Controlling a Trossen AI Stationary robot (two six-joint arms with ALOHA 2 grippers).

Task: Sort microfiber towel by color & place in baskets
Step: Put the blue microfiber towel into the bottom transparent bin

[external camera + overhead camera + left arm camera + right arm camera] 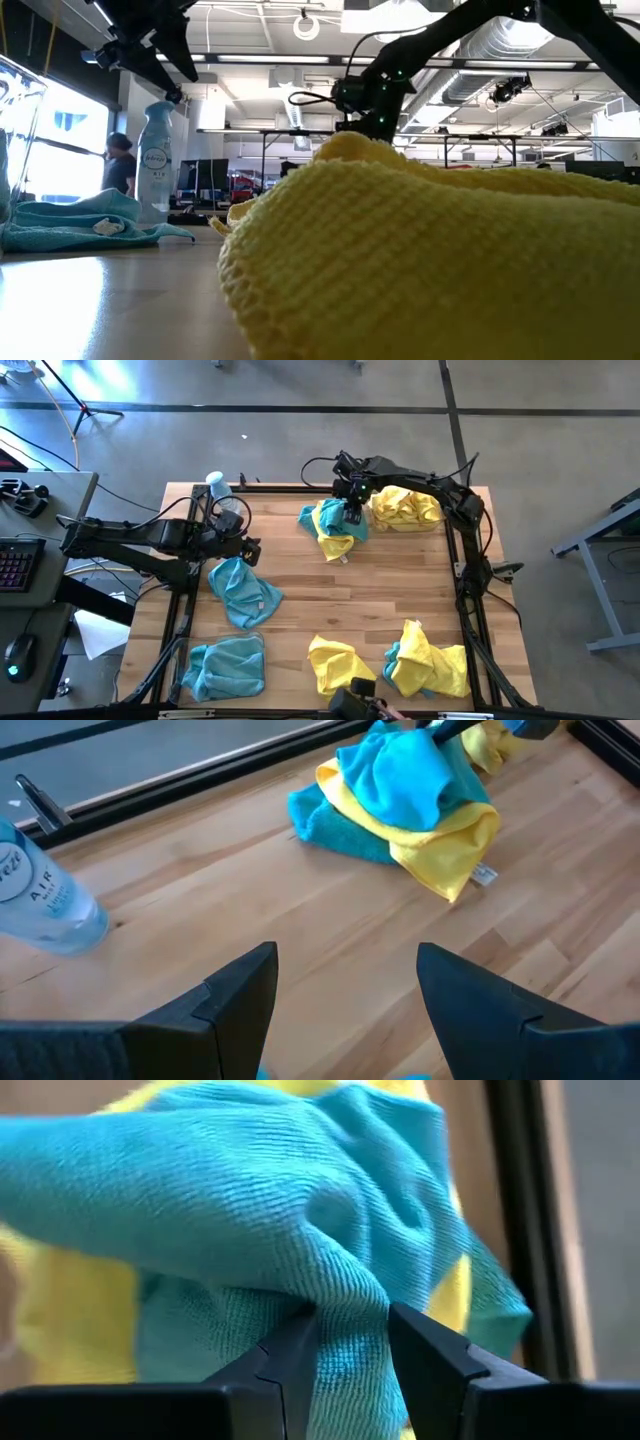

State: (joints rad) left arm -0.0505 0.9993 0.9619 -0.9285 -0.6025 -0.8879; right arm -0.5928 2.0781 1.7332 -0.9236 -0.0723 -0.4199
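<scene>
A mixed towel pile (pixel 333 525) lay far centre; a spray bottle (pixel 217 485) stood left of it, apparently at the table's (pixel 350 600) far edge.

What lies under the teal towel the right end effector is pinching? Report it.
Under that teal towel a yellow towel shows, with more teal cloth beneath. Anything deeper is covered. The right end effector grips the top fold.

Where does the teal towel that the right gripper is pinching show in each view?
High view: teal towel atop the mixed pile at the table's far edge, under the right gripper.
Low view: I cannot pick it out; a yellow towel fills the foreground.
Left wrist view: top of the teal-and-yellow pile.
Right wrist view: fills the frame, pinched between the fingers.
Shared landmark: the spray bottle, also in the left wrist view.
</scene>
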